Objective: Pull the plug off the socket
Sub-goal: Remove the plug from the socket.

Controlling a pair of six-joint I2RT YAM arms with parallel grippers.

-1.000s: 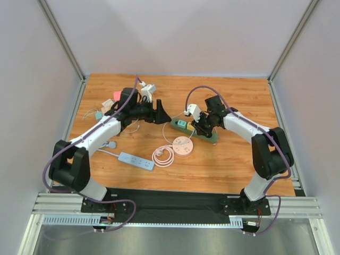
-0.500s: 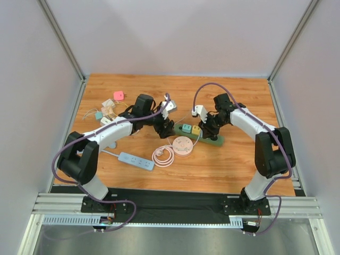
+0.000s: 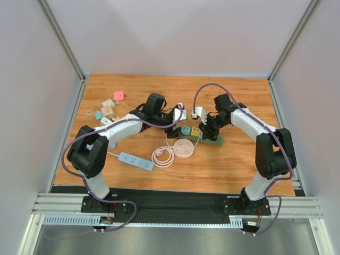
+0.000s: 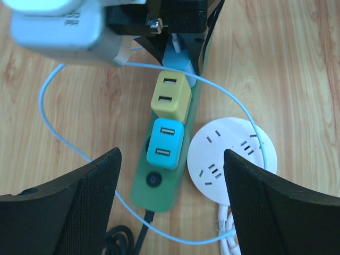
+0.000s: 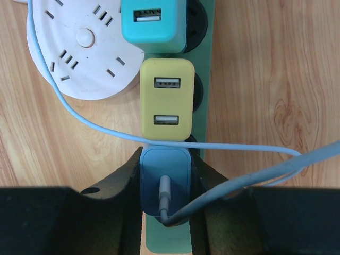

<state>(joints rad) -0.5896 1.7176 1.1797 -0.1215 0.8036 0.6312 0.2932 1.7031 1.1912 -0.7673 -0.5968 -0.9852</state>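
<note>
A green power strip (image 3: 213,141) lies mid-table with three plugs in it: teal (image 4: 165,143), yellow (image 4: 171,96) and blue (image 5: 164,180). My right gripper (image 5: 166,183) is shut on the blue plug, a finger on each side; its light-blue cable (image 5: 95,125) loops away. The strip also shows in the right wrist view (image 5: 204,74). My left gripper (image 4: 170,186) is open and empty, hovering above the strip's switch end (image 4: 159,183), its fingers (image 4: 85,202) apart on either side. In the top view it sits at the strip's left end (image 3: 174,127).
A round white socket (image 4: 231,159) with a coiled pink-white cord (image 3: 162,156) lies beside the strip. A blue strip (image 3: 136,161) lies front left. Several small adapters (image 3: 109,110) sit at the back left. The right arm's camera housing (image 4: 58,29) hangs over the strip's far end.
My left arm has shifted a little right and turned, staying by the green strip's left end. My right gripper has moved a little and stays at the strip's right end.
</note>
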